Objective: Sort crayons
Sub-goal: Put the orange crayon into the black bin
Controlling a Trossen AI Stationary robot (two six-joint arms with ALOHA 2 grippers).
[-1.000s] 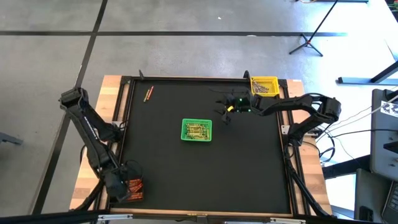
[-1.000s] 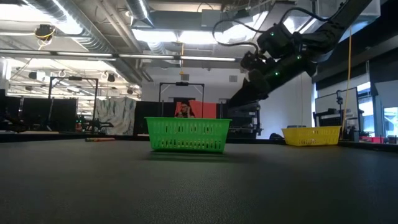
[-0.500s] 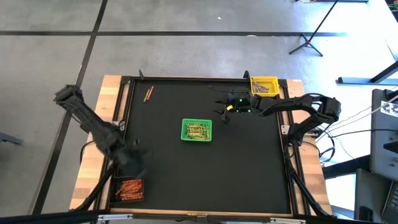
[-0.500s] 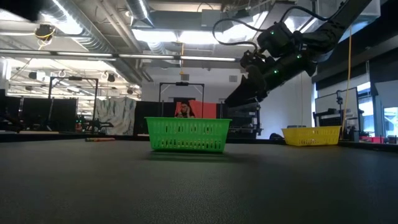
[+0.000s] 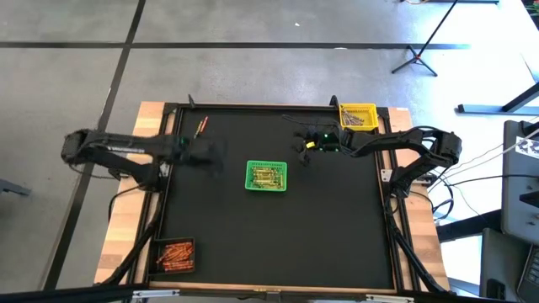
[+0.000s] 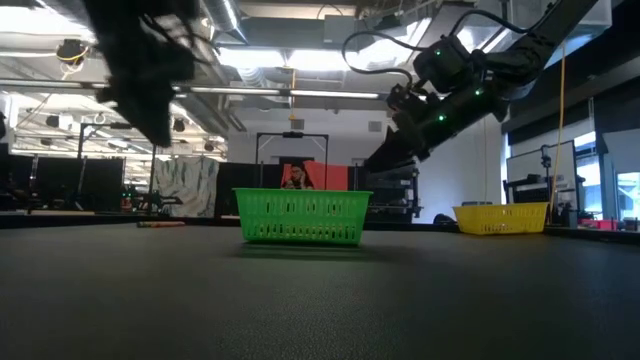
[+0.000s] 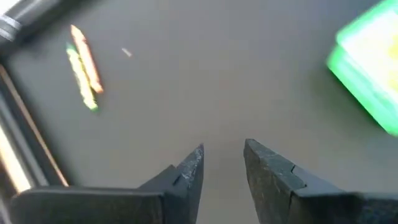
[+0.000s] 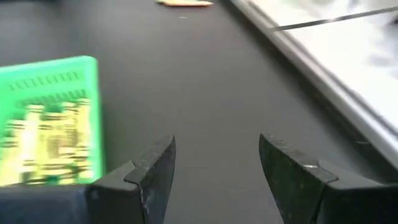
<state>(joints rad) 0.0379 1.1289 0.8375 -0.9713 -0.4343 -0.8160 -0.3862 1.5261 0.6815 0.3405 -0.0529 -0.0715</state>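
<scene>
Near-left corner of the counter: a dark basket holding orange crayons.

Left arm stretched in from the left edge, its left hand raised above the mat, just left of the green basket. Its fingers stand a little apart with nothing between them.

Far-left of the mat: 2 loose crayons, one orange, one yellow-green, lying side by side, touching or nearly so.

Centre: the green basket with yellow-green crayons inside.

Right of centre: the right hand hangs above the mat between the green basket and the yellow one, fingers spread wide and empty.

Far-right corner: a yellow basket with grey sticks in it.

Beyond the counter, a person shows behind the green basket.
</scene>
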